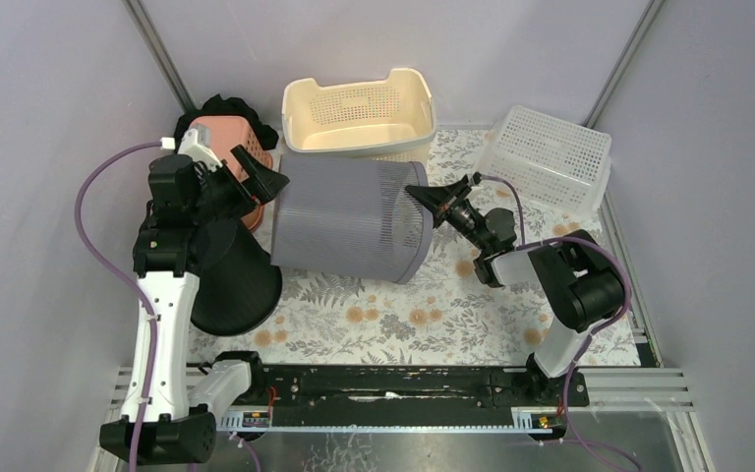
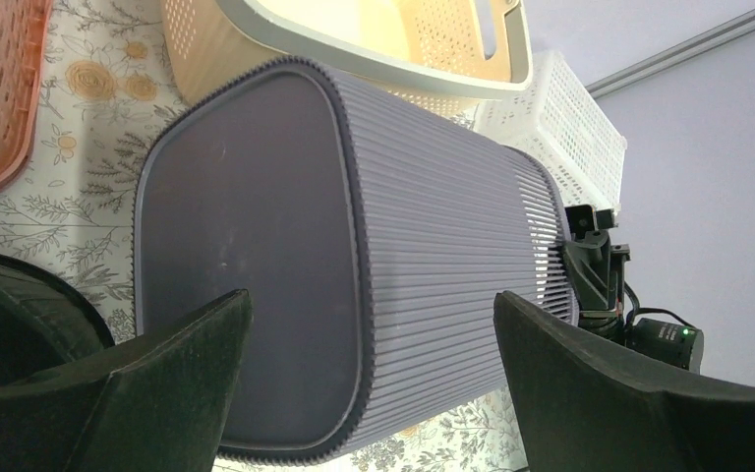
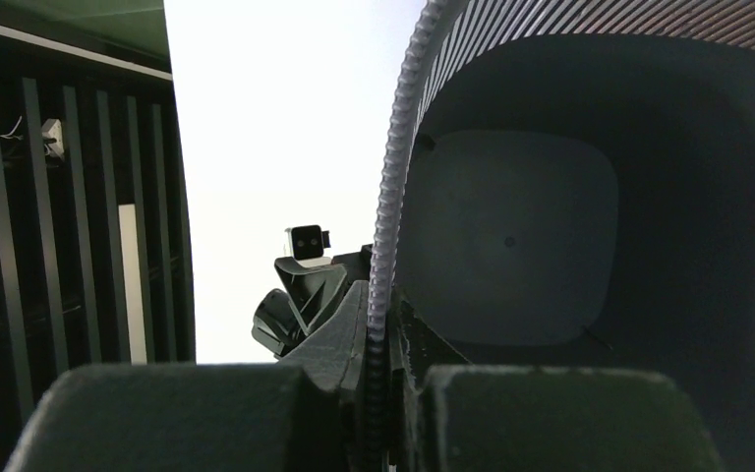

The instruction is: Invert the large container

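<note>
The large container (image 1: pixel 349 221) is a grey ribbed bin lying on its side over the flowered mat, its flat bottom to the left and its open mouth to the right. My right gripper (image 1: pixel 430 201) is shut on the rim of the mouth; in the right wrist view the ribbed rim (image 3: pixel 385 285) runs between the pads and the bin's dark inside (image 3: pixel 551 236) fills the right half. My left gripper (image 1: pixel 265 182) stands open just left of the bin's bottom, touching nothing. Through the left wrist view the container (image 2: pixel 354 256) sits beyond the left gripper (image 2: pixel 372 369).
A cream basket (image 1: pixel 359 116) stands behind the bin, a white perforated basket (image 1: pixel 549 157) at the back right, a pink basket (image 1: pixel 224 143) at the back left. A black bin (image 1: pixel 241 285) rests upside down by the left arm. The mat (image 1: pixel 403 315) lies bare in front.
</note>
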Available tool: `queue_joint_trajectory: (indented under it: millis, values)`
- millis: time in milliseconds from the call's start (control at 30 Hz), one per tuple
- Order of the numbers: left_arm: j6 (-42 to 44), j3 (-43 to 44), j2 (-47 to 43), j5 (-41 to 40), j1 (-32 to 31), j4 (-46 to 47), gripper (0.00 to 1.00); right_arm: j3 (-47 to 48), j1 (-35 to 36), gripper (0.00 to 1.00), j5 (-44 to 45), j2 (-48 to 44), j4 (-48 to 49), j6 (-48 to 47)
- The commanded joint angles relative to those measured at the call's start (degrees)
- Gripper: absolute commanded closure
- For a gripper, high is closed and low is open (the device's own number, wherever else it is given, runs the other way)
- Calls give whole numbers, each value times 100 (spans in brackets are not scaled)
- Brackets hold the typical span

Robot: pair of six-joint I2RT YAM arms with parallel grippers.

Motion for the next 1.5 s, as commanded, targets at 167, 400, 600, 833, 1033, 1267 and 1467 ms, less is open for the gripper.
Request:
queue_joint_trajectory:
  millis: [167,400,600,833,1033,1267,1467]
  values:
    - [-424,-171,400,349,-271,1211,0,590,229,100,428,295,1030,111]
    - [-740,102,782,200,-1049,1638,0,740,267,100,351,397,1023,87]
    - [-833,511,994,-24,-1491,1651,0,820,267,100,297,398,1019,104]
    - [-963,1048,1081,-73,-1825,1651,0,996,268,76,12,352,1014,185]
    - [-957,1322,1331,-217,-2373,1651,0,481,236,43,-367,477,987,169]
    - [-870,1291,1510,-678,-3125,1655,0,-570,-144,32,-780,502,704,-263]
    - [-864,1070,1658,-959,-3672,1775,0,-1027,-704,28,-1129,-159,-1342,-1677]
